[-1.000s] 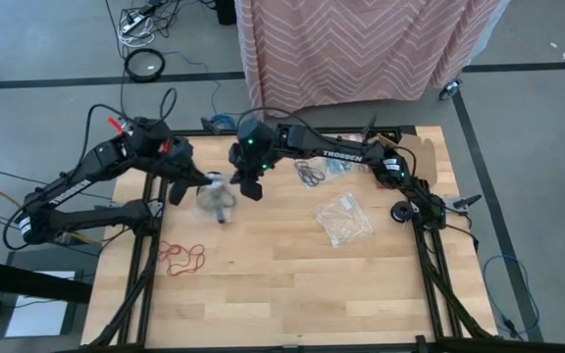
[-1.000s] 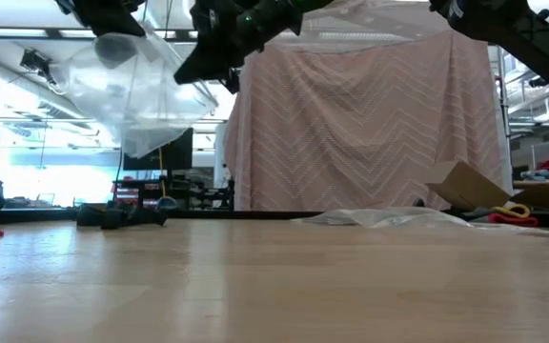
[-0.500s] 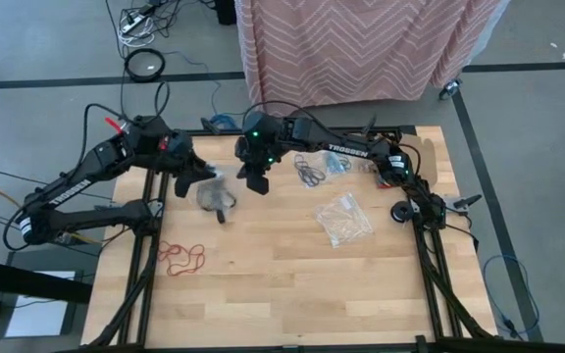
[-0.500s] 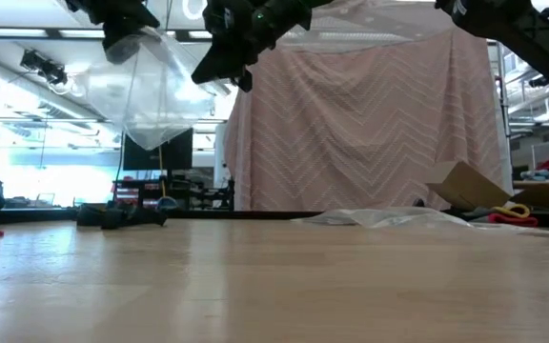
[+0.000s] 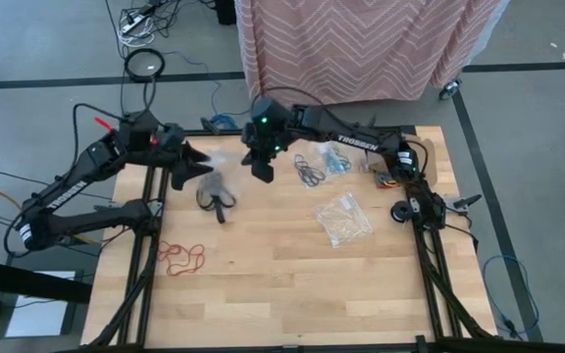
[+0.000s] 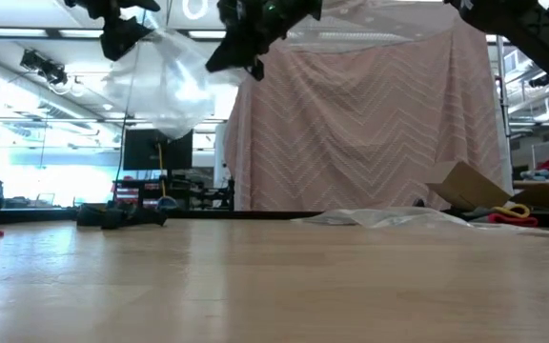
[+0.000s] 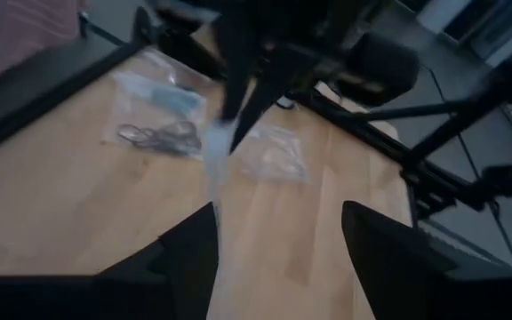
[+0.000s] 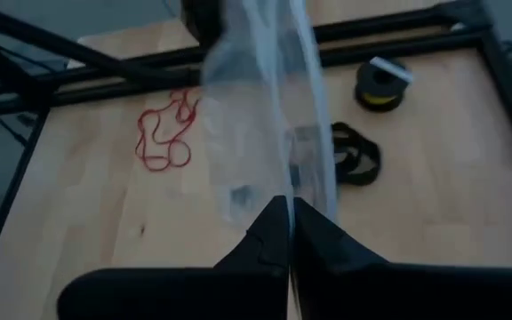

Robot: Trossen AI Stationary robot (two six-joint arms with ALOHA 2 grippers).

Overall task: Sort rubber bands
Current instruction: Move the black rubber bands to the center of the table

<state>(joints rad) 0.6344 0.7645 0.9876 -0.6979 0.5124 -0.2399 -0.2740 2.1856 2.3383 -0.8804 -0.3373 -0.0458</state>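
A clear plastic bag [image 6: 174, 90] hangs high above the table's far left part. My right gripper [image 5: 263, 169] is shut on it. My left gripper [image 5: 188, 163] stands open just left of the bag, and the bag's edge [image 7: 216, 169] runs past one of its fingers. Black rubber bands [image 5: 214, 194] lie on the table below the bag. Red rubber bands [image 5: 181, 257] lie near the left edge. Dark brown bands [image 5: 310, 175] and teal-blue bands [image 5: 337, 162] lie at the far middle. My left gripper has the bag's edge [image 7: 217, 191] close beside one finger [image 7: 194, 244]; I cannot tell whether they touch. My right gripper pinches the bag's top edge [image 8: 284, 182] between its two shut fingers, which slant down from above. The bag hangs below them, slack and clear of the table.
Another clear bag [image 5: 342, 220] lies right of the table's middle. A small dark roll [image 8: 380, 87] sits next to the black bands. A black round part [image 5: 402, 211] and cables sit at the right edge. The near half of the table [image 5: 292, 294] is bare wood.
My left gripper has opened and drawn a little toward the table's far edge. My right gripper, still shut on the bag, has gone toward the far edge and somewhat right. The bag has risen and now hangs mostly from my right gripper.
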